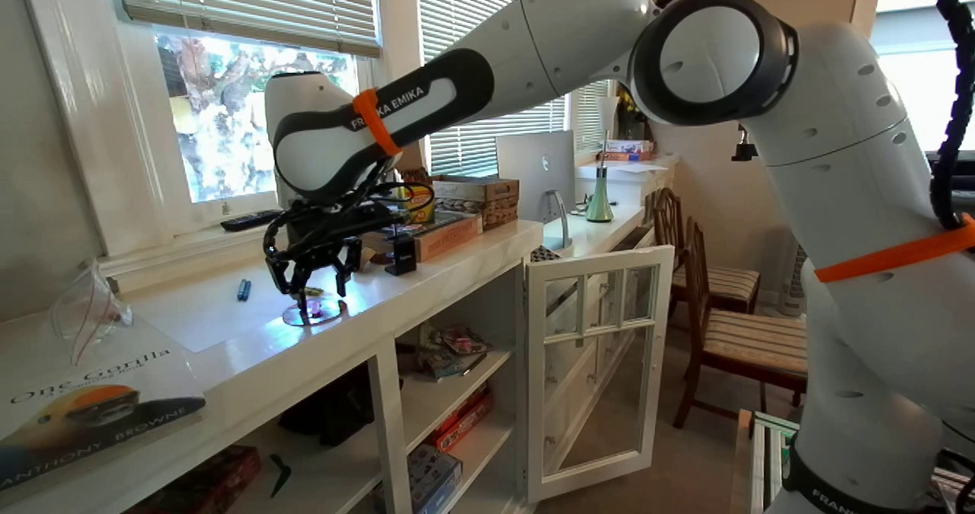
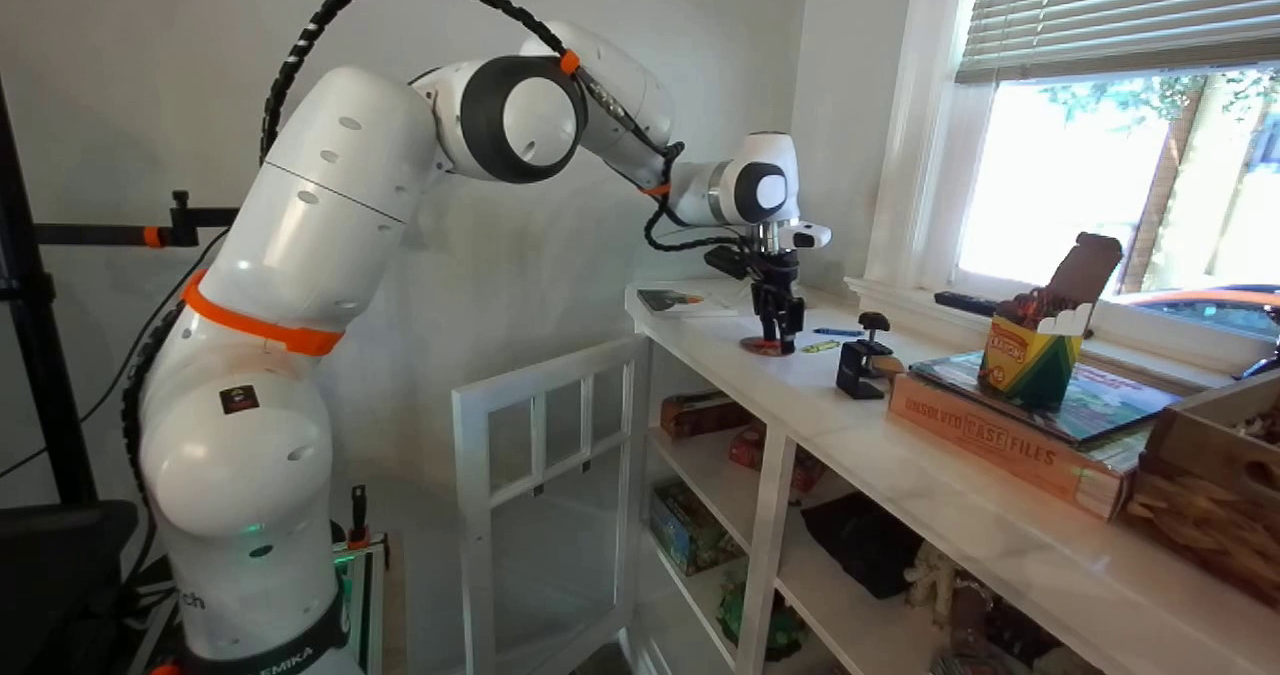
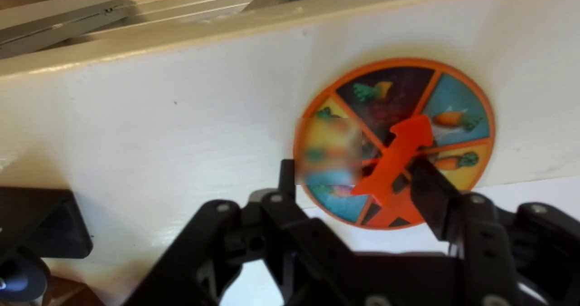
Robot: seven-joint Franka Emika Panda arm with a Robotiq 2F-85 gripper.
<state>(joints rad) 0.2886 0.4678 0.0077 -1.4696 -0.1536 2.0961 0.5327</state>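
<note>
A round spinner disc (image 3: 385, 84) with an orange rim and pictured sectors lies flat on the white counter (image 3: 181, 115), near its front edge. Its red arrow (image 3: 398, 156) slants across the middle. My gripper (image 3: 355, 170) points down over the disc, jaws apart, with no object gripped. In the wrist view the right fingertip is close beside the arrow; whether they touch I cannot tell. The left fingertip stands at the disc's rim, partly under a blurred patch. Both exterior views show the gripper (image 1: 322, 307) low at the disc (image 2: 757, 347). A blue crayon (image 2: 838, 332) and a yellow-green crayon (image 2: 820, 346) lie nearby.
A black clamp (image 2: 860, 370) stands by the disc, before a game box (image 2: 1000, 445) bearing a crayon box (image 2: 1030, 355). Beyond is a wooden crate (image 2: 1210, 485). A book (image 1: 99, 415) and plastic bag (image 1: 87, 308) lie at the counter's other end. A cabinet door (image 1: 594, 423) hangs ajar below.
</note>
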